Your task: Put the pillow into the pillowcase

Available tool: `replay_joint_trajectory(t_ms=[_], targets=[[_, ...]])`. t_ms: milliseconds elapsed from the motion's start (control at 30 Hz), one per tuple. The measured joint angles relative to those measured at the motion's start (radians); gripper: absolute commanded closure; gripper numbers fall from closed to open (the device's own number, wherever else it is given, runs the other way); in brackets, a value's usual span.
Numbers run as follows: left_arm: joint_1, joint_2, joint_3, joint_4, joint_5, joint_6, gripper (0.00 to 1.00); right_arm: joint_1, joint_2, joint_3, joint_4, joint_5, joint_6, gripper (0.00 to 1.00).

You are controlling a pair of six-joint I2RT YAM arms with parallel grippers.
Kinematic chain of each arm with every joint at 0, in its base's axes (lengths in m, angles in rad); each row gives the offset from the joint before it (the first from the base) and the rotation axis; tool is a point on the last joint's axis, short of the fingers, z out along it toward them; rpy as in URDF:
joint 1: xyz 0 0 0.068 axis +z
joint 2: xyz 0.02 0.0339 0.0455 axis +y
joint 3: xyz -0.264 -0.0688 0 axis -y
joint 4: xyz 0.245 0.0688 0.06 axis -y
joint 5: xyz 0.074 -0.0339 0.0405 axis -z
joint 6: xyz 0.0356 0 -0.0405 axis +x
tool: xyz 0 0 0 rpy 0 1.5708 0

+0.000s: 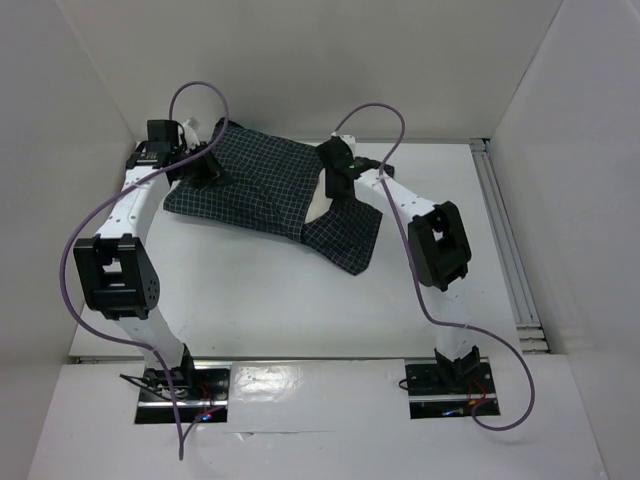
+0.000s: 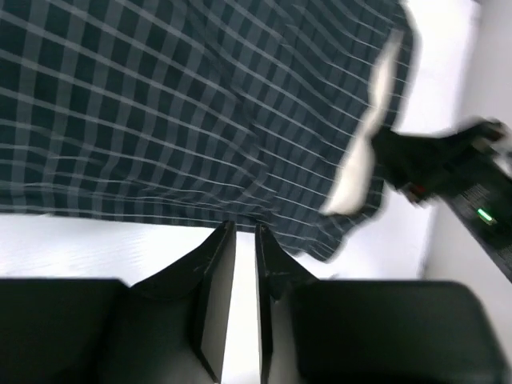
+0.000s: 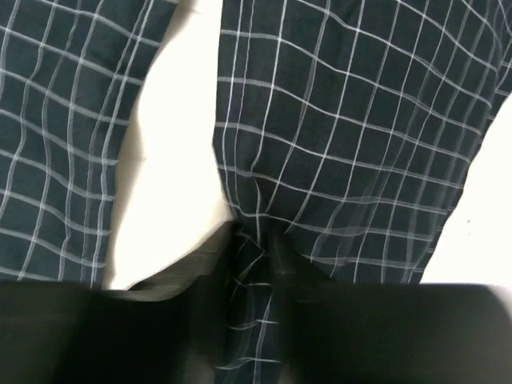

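While the right gripper pinches the pillowcase at 3 o'clock, draw cloth over the exposed pillow; left gripper at 9 o'clock stands narrow, grip unclear.

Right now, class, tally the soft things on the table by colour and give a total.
Dark navy checked, the pillowcase: 1
Cream-white, the pillow: 1
Total: 2

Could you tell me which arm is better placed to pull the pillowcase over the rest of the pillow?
Right, probably. The right gripper pinches the pillowcase just beside the exposed strip of pillow; the left gripper sits at the opposite end.
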Motion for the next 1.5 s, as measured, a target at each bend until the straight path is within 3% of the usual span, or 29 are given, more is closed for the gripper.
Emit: replay_joint_trajectory(t_ms=[33,67,333,600,633,767,800,933,967,1100,1200,1333,1500], targets=[[-0.001,-0.005,-0.008,-0.008,-0.048,0.005,0.72,0.009,0.002,0.0,-0.01,0.018,-0.005,0.94],[-0.001,-0.006,-0.011,-0.012,-0.068,0.01,0.73,0.018,0.001,0.0,-0.014,0.034,-0.006,1.0],[0.014,-0.006,-0.047,-0.047,-0.144,0.023,0.77,0.028,-0.042,0.0,-0.037,0.075,-0.003,1.0],[0.017,-0.006,-0.047,-0.05,-0.17,0.024,0.77,0.025,-0.24,-0.016,0.085,-0.126,-0.006,0.99],[0.017,-0.006,-0.047,-0.05,-0.176,0.023,0.74,0.019,-0.246,-0.016,0.117,-0.176,-0.006,0.97],[0.027,-0.006,-0.058,-0.048,-0.194,0.012,0.56,0.01,-0.192,0.029,0.163,-0.335,0.003,0.63],[0.038,-0.006,-0.063,-0.049,-0.194,0.006,0.45,0.008,-0.139,0.089,0.145,-0.357,0.005,0.54],[0.109,-0.006,-0.068,-0.048,-0.195,-0.014,0.42,0.006,-0.024,0.178,0.094,-0.323,0.026,0.35],[0.124,-0.006,-0.068,-0.048,-0.199,-0.016,0.35,0.006,-0.031,0.146,0.085,-0.296,0.033,0.35],[0.196,-0.006,-0.071,-0.045,-0.224,-0.043,0.24,-0.003,-0.192,-0.145,0.097,-0.187,0.064,0.31],[0.253,-0.006,-0.11,0.003,-0.212,-0.063,0.23,-0.027,-0.397,-0.37,0.12,-0.156,0.089,0.3],[0.331,0.015,-0.161,0.038,-0.192,-0.074,0.17,-0.056,-0.64,-0.57,0.19,-0.179,0.107,0.28],[0.4,0.09,-0.179,0.109,-0.163,-0.111,0.1,-0.039,-0.779,-0.838,0.283,-0.309,0.161,0.26]])
